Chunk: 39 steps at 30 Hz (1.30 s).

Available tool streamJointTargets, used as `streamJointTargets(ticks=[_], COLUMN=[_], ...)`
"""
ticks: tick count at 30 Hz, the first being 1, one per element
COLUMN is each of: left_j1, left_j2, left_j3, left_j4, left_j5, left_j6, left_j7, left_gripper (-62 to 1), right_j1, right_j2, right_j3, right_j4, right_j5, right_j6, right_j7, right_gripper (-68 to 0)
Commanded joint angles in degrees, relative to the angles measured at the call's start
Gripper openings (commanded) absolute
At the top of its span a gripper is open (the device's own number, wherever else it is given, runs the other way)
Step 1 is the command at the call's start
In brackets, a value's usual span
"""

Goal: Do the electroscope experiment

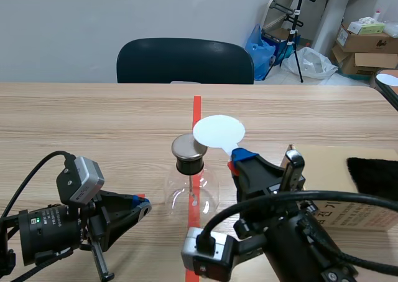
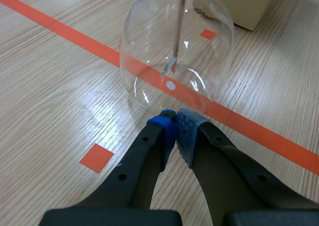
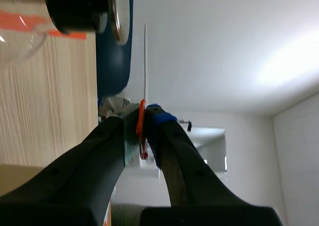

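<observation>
Our left claw [image 1: 142,205] lies low on the surface [image 1: 93,123], blue pads pressed together on nothing, its tips just short of the glass flask [image 1: 189,198], which stands on the orange line at the middle. A metal cap [image 1: 188,147] tops the flask's black stopper. Our right claw [image 1: 239,159] is pinched on the orange handle [image 3: 141,116] of a white disc [image 1: 218,131], held close by the cap; we cannot tell whether they touch. A cardboard box [image 1: 326,164] sits at the right.
</observation>
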Motion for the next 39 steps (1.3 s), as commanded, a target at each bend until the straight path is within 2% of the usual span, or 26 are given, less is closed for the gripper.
streamJointTargets(ticks=[1, 12, 21, 39], left_j1=[-0.3, -0.3, -0.3, -0.3], left_j2=[0.1, 0.1, 0.1, 0.1], left_j3=[-0.2, -0.2, -0.2, -0.2], left_j4=[1.1, 1.1, 1.1, 1.1], left_j5=[-0.8, -0.8, -0.8, -0.8], left_j6=[-0.1, -0.1, -0.1, -0.1], left_j7=[-0.8, -0.8, -0.8, -0.8], left_gripper=[-57.7, -57.7, -57.7, -57.7], right_j1=[0.7, 0.6, 0.6, 0.6], right_j2=[0.3, 0.3, 0.3, 0.3], right_j3=[0.1, 0.1, 0.1, 0.0], right_j4=[1.2, 1.2, 1.2, 1.2], right_j5=[0.0, 0.0, 0.0, 0.0], right_j6=[-0.6, -0.6, -0.6, -0.6], right_j7=[-1.8, -16.8, -24.6, -25.2], right_gripper=[-66.5, -66.5, -66.5, -66.5])
